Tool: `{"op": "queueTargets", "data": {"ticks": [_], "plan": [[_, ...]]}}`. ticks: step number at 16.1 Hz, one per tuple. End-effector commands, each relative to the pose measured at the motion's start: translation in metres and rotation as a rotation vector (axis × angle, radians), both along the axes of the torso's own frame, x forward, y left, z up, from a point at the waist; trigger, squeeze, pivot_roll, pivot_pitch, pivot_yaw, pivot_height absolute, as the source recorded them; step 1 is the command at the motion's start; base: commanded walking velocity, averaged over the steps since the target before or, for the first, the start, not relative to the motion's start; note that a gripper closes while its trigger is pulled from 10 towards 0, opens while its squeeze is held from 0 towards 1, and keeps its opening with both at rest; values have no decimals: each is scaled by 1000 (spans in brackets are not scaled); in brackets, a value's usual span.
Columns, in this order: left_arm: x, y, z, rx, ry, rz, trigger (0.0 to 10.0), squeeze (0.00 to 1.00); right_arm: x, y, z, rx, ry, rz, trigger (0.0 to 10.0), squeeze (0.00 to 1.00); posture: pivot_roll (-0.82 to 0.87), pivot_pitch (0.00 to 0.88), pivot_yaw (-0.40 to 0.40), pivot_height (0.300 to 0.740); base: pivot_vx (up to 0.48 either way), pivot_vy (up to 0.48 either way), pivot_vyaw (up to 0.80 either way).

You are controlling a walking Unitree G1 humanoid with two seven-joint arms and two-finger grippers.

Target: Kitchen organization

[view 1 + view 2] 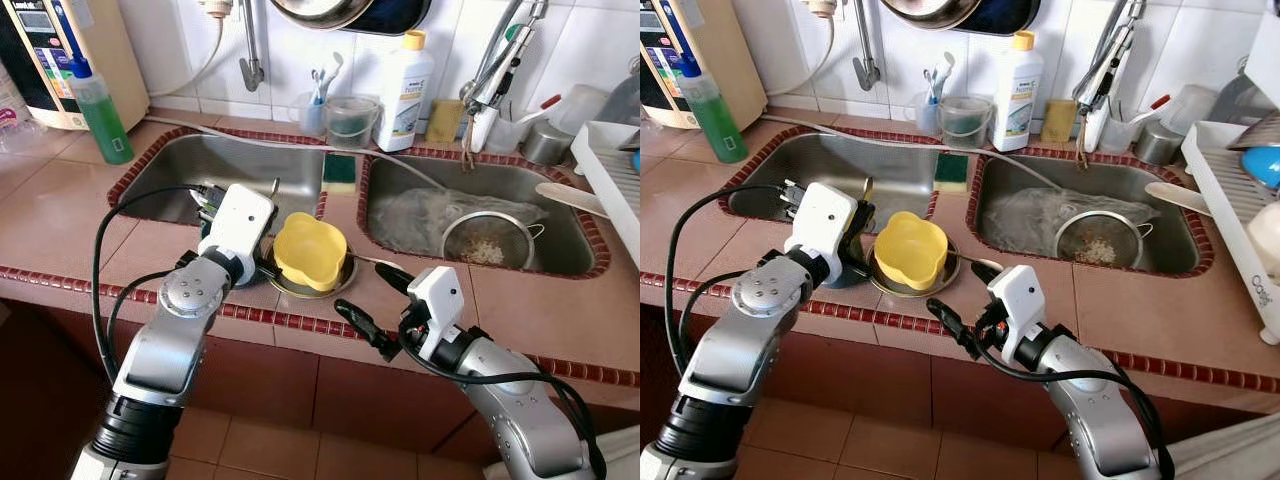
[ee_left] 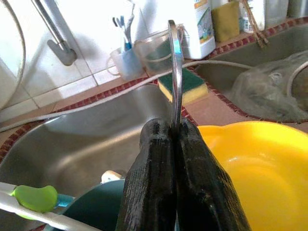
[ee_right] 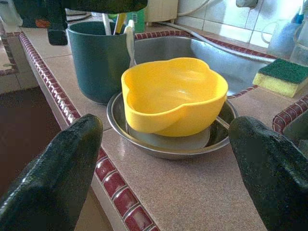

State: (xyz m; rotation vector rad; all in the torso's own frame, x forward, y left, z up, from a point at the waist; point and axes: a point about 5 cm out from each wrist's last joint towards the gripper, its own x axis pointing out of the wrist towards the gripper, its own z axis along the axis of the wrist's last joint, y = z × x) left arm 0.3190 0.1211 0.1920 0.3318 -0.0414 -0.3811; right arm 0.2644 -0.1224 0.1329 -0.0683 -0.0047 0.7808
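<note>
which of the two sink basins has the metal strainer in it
The right basin, under the hanging sprayer; the metal strainer sits there beside a crumpled plastic bag. The left basin holds neither.

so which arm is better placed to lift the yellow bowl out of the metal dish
Right. The right gripper is open and empty, aimed at the yellow bowl sitting in the metal dish. The left gripper is shut on a metal utensil beside the green cup.
</note>
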Motion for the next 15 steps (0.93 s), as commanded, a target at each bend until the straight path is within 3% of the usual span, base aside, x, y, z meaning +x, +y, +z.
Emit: {"op": "queueTargets", "data": {"ticks": [1,15], "plan": [[-1,-2,12,-19,-32,-22,10000,0,1,0,5,-3,-15,8,10000,0,-78,51,17,740,0,0,0],[0,17,49,-152,-130,12,10000,0,2,4,4,-21,-16,33,10000,0,-73,40,1,740,0,0,0]]}}
